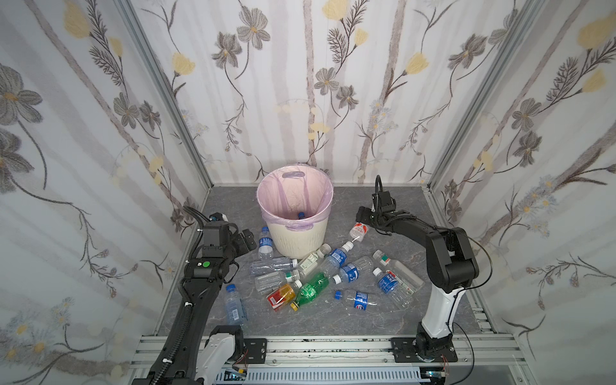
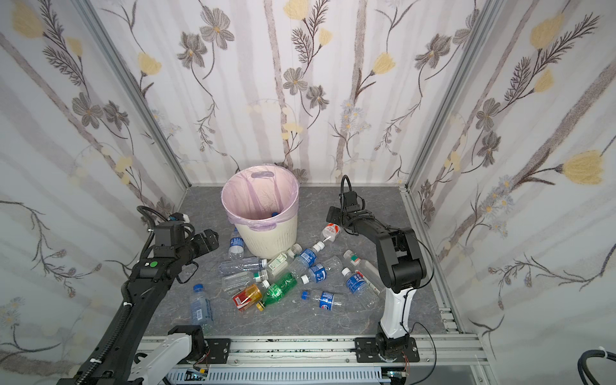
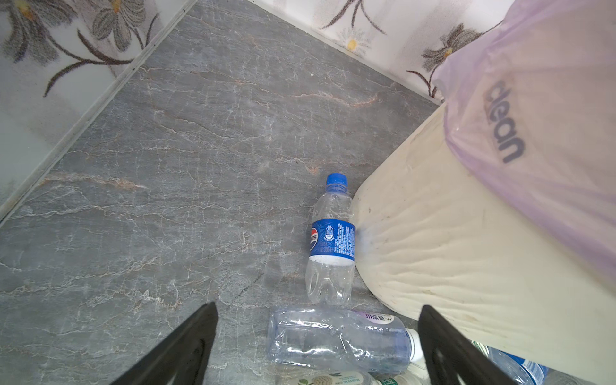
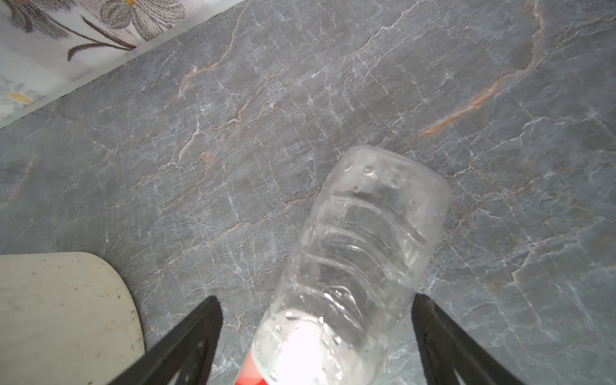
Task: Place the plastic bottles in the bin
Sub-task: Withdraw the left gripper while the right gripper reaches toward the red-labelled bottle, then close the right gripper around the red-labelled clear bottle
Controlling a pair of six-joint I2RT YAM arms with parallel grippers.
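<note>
Scanning top views: L gripper (image 1: 248, 243) spread, empty, beside bin (image 1: 293, 243); R gripper (image 1: 362, 216) over white-red bottle (image 1: 358, 231); one blue-cap bottle (image 1: 301, 215) inside bin, other plastic bottles (image 1: 313, 276) strewn on floor (image 1: 383, 320) in front | L wrist: fingers (image 3: 196, 340) wide apart, nothing between; blue-label bottle (image 3: 331, 240) against bin wall | R wrist: jaws wide, straddling white-red bottle (image 4: 363, 240), not clamped
</note>
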